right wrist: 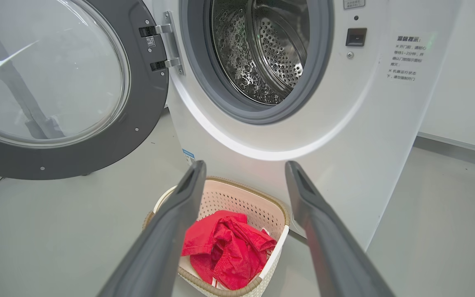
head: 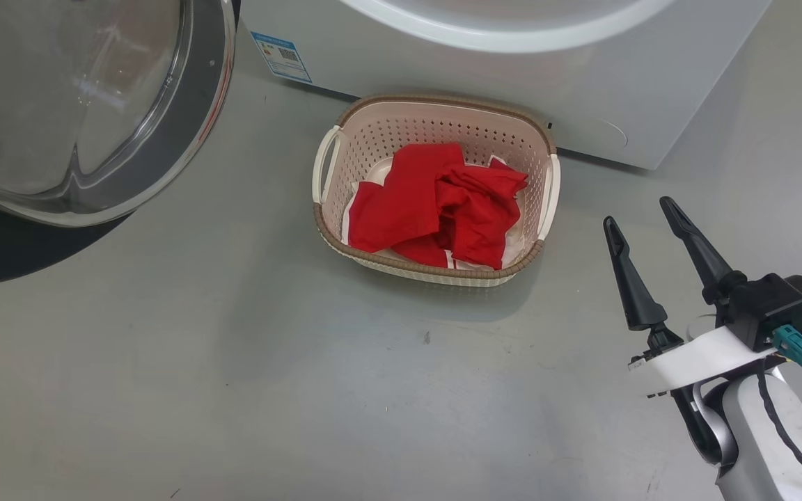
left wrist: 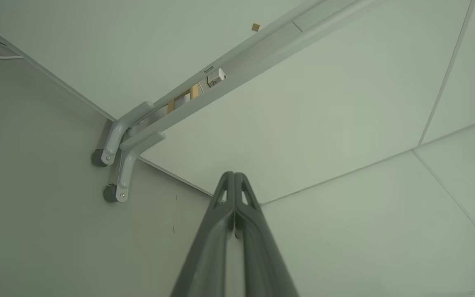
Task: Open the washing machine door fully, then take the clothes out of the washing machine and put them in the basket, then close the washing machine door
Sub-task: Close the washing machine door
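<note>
Red clothes (head: 436,202) lie in the basket, door wide open, closing left to do.
The washing machine door (head: 88,111) hangs swung right out on its hinge (right wrist: 170,45), which keeps the port (right wrist: 258,116) free for reaching; we judge it needs pushing shut. Our left gripper (left wrist: 234,177) has its fingers pressed together on nothing, aimed at pale wall panels (left wrist: 324,103) and a bracketed rail (left wrist: 237,62), still moving, out of the way. The basket (head: 436,129) sits on the floor (head: 234,383) just before the washing machine (head: 512,97), under the port, so a garment can drop straight in. What we see of the steel drum (right wrist: 262,49) holds no fabric. At right, our right gripper (head: 638,213) hovers with fingers spread, empty, clear of the basket.
</note>
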You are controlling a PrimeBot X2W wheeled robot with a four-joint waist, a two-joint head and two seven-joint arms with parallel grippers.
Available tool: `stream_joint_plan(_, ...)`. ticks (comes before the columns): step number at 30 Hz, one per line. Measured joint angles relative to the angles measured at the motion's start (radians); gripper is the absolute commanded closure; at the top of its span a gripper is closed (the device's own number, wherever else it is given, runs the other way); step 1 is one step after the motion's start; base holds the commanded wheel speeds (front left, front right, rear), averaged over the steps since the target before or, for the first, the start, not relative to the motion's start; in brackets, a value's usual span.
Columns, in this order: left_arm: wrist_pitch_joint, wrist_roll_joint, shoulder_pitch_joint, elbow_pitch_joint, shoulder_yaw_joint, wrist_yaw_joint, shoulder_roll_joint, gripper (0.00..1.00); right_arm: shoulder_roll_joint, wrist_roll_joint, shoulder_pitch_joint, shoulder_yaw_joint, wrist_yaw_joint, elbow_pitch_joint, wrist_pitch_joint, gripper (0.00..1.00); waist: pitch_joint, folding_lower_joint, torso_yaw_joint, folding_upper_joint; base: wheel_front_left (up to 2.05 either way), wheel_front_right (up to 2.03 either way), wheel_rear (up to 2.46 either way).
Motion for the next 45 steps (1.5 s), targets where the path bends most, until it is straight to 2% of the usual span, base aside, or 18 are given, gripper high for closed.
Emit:
stream_joint_plan(6, 0.061, -0.004, -0.034, 0.141, 0.059, 0.0, 0.002, 1.0, -0.005, 0.002, -0.009, 0.002, 0.0, 0.002, 0.0, 0.0, 0.0, 0.0, -0.005, 0.0, 0.0, 0.0, 0.0)
stream_joint_plan(14, 0.162, -0.004, -0.097, 0.256, 0.044, 0.0, 0.017, 1.0, -0.009, 0.006, -0.009, 0.01, 0.0, 0.007, 0.0, 0.0, -0.004, 0.0, -0.01, 0.0, 0.0, 0.0, 0.0)
stream_joint_plan(32, 0.322, 0.021, -0.156, 0.349, -0.026, 0.0, 0.05, 1.0, -0.009, 0.009, -0.011, 0.026, 0.0, 0.023, 0.0, 0.0, -0.021, -0.0001, -0.019, 0.0, 0.0, 0.0, 0.0)
stream_joint_plan(45, 0.454, 0.025, -0.159, 0.363, -0.077, 0.0, 0.072, 1.0, -0.008, 0.016, -0.011, 0.029, 0.0, 0.032, 0.0, 0.0, -0.036, -0.0001, -0.017, 0.0, 0.0, 0.0, 0.0)
